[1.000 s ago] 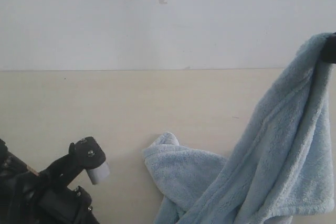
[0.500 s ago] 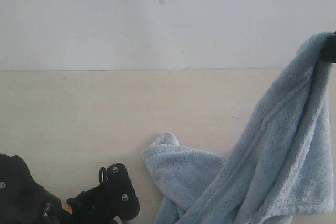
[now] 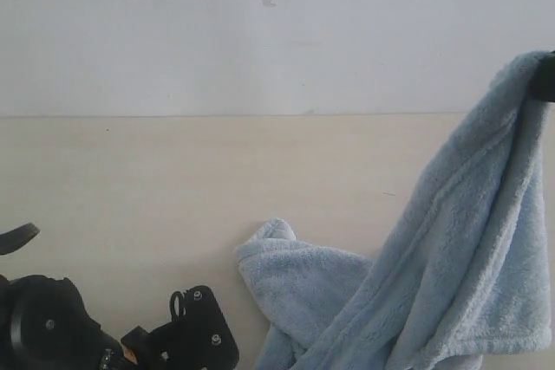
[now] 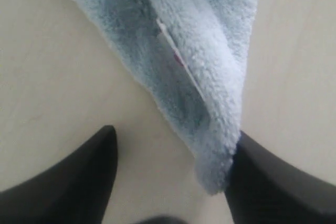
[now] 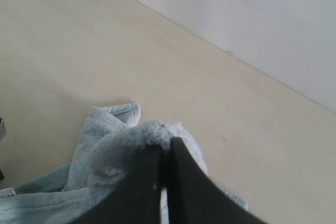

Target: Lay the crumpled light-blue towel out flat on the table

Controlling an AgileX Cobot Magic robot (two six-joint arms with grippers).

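Observation:
The pale-blue fluffy towel (image 3: 468,249) hangs from my right gripper (image 3: 546,80) at the far right, raised above the table (image 3: 173,179). Its lower folds (image 3: 295,279) rest on the beige top. In the right wrist view the gripper (image 5: 165,145) is shut on a bunched towel edge (image 5: 131,137). My left gripper (image 4: 174,134) stands open close over the table. A towel corner (image 4: 210,129) bearing a small white label (image 4: 170,45) lies between its jaws, against one finger (image 4: 273,182). The left arm (image 3: 195,340) shows at the bottom edge of the exterior view, left of the towel.
A white-grey wall (image 3: 260,32) rises behind the table's far edge. Bare beige tabletop (image 3: 130,171) stretches left of the towel. The towel's bottom runs out of the exterior view.
My left arm has dropped lower and moved right toward the towel's lower folds. The right gripper and the hanging towel have stayed in place.

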